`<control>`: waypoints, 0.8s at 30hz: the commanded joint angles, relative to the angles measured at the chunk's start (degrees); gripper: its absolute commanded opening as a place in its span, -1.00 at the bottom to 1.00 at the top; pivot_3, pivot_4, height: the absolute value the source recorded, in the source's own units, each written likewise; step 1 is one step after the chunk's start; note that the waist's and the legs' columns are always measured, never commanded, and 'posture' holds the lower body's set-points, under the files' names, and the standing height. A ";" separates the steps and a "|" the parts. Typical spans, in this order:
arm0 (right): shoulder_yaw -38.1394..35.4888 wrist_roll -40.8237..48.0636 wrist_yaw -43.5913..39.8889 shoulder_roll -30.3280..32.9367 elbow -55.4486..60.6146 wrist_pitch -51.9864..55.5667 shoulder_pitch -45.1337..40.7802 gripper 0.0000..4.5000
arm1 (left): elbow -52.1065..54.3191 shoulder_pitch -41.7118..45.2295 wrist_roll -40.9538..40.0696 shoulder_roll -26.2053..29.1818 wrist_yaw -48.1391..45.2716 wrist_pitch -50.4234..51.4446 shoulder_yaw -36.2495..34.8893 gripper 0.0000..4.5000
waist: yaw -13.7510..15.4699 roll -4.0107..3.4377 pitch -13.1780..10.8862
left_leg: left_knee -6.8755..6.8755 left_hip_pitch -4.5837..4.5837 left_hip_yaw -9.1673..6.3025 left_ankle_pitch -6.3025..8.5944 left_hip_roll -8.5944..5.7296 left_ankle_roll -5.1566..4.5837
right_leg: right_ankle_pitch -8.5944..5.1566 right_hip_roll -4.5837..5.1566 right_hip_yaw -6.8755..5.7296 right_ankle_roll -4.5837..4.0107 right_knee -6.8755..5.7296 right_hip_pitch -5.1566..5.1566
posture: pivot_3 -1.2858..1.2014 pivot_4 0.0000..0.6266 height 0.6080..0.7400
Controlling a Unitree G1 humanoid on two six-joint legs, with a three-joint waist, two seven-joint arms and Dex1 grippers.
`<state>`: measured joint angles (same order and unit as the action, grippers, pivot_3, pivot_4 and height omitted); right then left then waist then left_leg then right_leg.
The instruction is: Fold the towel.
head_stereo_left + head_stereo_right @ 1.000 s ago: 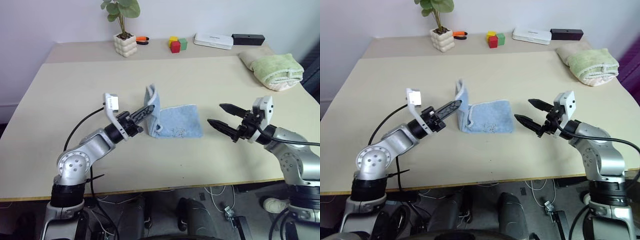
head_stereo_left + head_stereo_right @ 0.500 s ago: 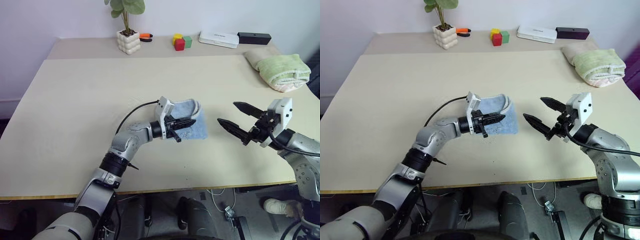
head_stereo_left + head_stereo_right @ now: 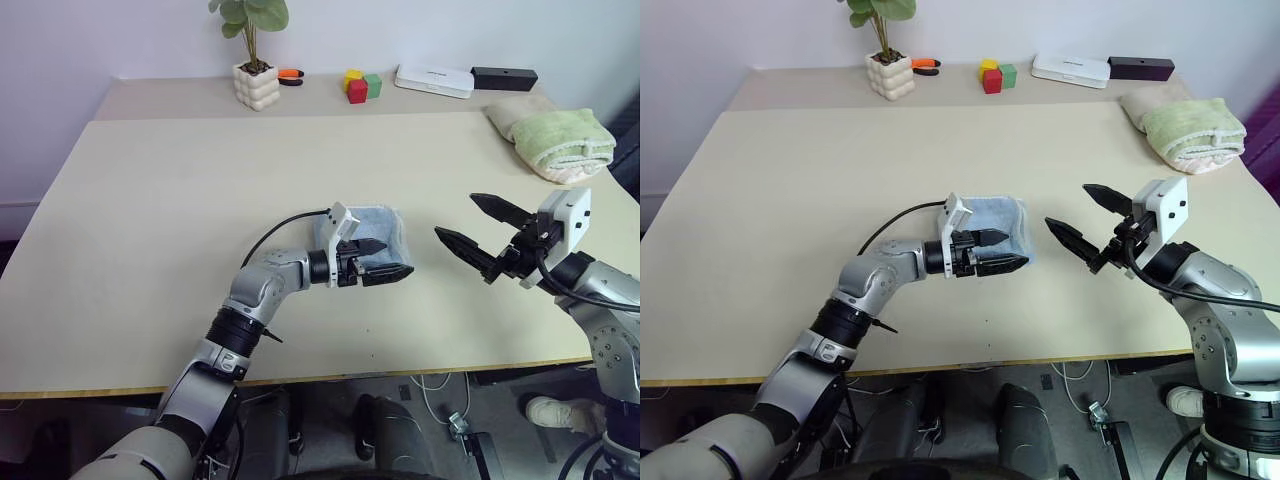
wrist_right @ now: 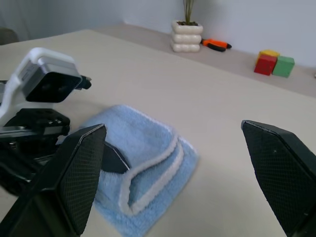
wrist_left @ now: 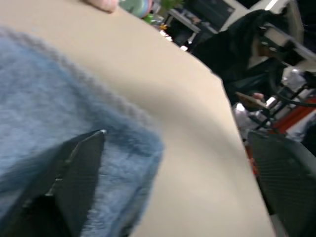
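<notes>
The light blue towel (image 3: pixel 386 226) lies folded in a small rectangle in the middle of the table (image 3: pixel 150 200), its white-edged layers stacked in the right wrist view (image 4: pixel 148 148). My left gripper (image 3: pixel 385 258) is open over the towel's near part, pointing right. One finger rests low against the cloth (image 5: pixel 44 113), the other stands above it. It grips nothing. My right gripper (image 3: pixel 457 216) is open just right of the towel, clear of it and above the table, pointing toward it.
Along the back strip stand a potted plant (image 3: pixel 252 70), an orange tool (image 3: pixel 290 74), coloured blocks (image 3: pixel 359 86), a white box (image 3: pixel 434 79) and a black box (image 3: pixel 504 77). A folded green towel on a beige roll (image 3: pixel 555 142) sits back right.
My left gripper has opened and let go of the towel's lifted flap. The flap now lies over the folded towel, its edge still curled up. The right gripper stays open and has barely moved.
</notes>
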<state>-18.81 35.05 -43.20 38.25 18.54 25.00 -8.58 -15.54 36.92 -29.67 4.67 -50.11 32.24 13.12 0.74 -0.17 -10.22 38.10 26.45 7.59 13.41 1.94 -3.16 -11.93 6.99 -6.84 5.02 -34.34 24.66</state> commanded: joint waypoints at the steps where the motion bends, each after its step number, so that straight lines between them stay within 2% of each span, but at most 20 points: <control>1: -0.25 0.63 0.37 -0.97 -0.82 -1.31 -2.17 1.00 | 5.35 0.35 -5.34 -0.01 -2.63 1.49 -4.92 0.99 | 0.02 0.00 0.00 | 0.02 0.00 0.00 0.00 0.00 0.00 | 0.00 0.00 0.00 0.00 -0.02 0.00 | 0.03 -0.52 1.00; 6: 0.06 0.12 0.92 -2.28 -2.97 -2.07 -4.64 1.00 | 10.23 0.07 -10.41 1.51 -5.34 4.17 -8.90 0.99 | 0.06 -0.02 0.01 | 0.05 0.00 0.00 0.00 -0.01 -0.01 | 0.08 0.00 0.00 0.14 -0.06 -0.02 | 0.03 -0.52 1.00; 10: 0.00 -0.86 10.51 -9.33 -5.66 -3.58 -11.58 1.00 | 4.44 5.95 -19.13 0.48 6.21 6.92 -23.54 0.99 | -0.10 0.00 -0.02 | 0.15 -0.03 0.02 -0.01 0.00 -0.01 | 0.14 -0.02 0.05 0.26 -0.14 -0.05 | 0.03 -0.52 1.00; 11: 0.74 -1.13 12.47 -11.29 -5.07 -3.41 -12.00 1.00 | 3.29 6.26 -17.97 0.68 7.23 5.17 -24.41 0.88 | -0.13 -0.01 -0.02 | 0.19 -0.03 0.01 -0.03 0.01 0.00 | 0.15 -0.03 0.04 0.26 -0.20 -0.05 | 0.03 -0.52 1.00; 14: 5.81 -1.44 16.15 -17.40 -0.15 -2.13 -10.86 0.61 | -0.19 6.62 -13.45 0.28 10.76 -2.65 -26.65 0.40 | -0.16 -0.06 0.03 | 0.12 -0.12 -0.02 -0.04 0.01 0.03 | 0.13 -0.05 0.04 0.32 -0.29 -0.07 | 0.03 -0.52 1.00; 17: 10.49 -4.37 24.03 -24.96 1.42 -2.40 -13.14 -0.10 | -2.43 6.86 -13.32 -2.93 16.61 -5.80 -29.11 -0.35 | 0.05 -0.02 0.00 | 0.11 -0.08 0.02 -0.19 -0.03 0.28 | 0.08 -0.03 0.07 0.39 -0.65 0.07 | 0.03 -0.52 1.00; 20: 13.03 -5.67 27.59 -28.81 1.75 -1.85 -14.54 -0.77 | -3.06 6.37 -11.86 -4.89 18.00 -8.02 -28.73 -0.99 | 0.11 0.01 -0.01 | 0.19 -0.03 0.01 -0.30 -0.07 0.44 | 0.09 -0.03 0.08 0.40 -0.72 0.08 | 0.03 -0.52 1.00; 21: 14.07 -6.51 28.69 -30.10 1.02 -2.02 -15.08 -0.99 | -2.83 6.00 -11.71 -6.06 18.57 -7.99 -28.22 -1.00 | 0.01 0.01 -0.01 | 0.21 -0.02 0.01 -0.29 -0.09 0.43 | 0.09 -0.02 0.09 0.40 -0.70 0.05 | 0.03 -0.52 1.00; 24: 16.26 -9.65 33.06 -33.34 -3.43 -1.32 -15.98 -0.99 | -2.89 5.07 -8.77 -9.01 20.63 -8.48 -25.19 -1.00 | -0.06 0.02 0.01 | 0.23 -0.06 0.02 -0.23 -0.09 0.33 | 0.09 -0.03 0.15 0.40 -0.68 0.04 | 0.03 -0.52 1.00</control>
<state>-3.79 27.31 -11.99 5.44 15.92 23.45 -24.01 -19.67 42.26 -39.88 -3.38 -30.25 24.59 -14.27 0.68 -0.15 -10.21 38.33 26.38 7.60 13.26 1.85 -2.97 -11.84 6.97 -6.70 5.42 -35.06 24.70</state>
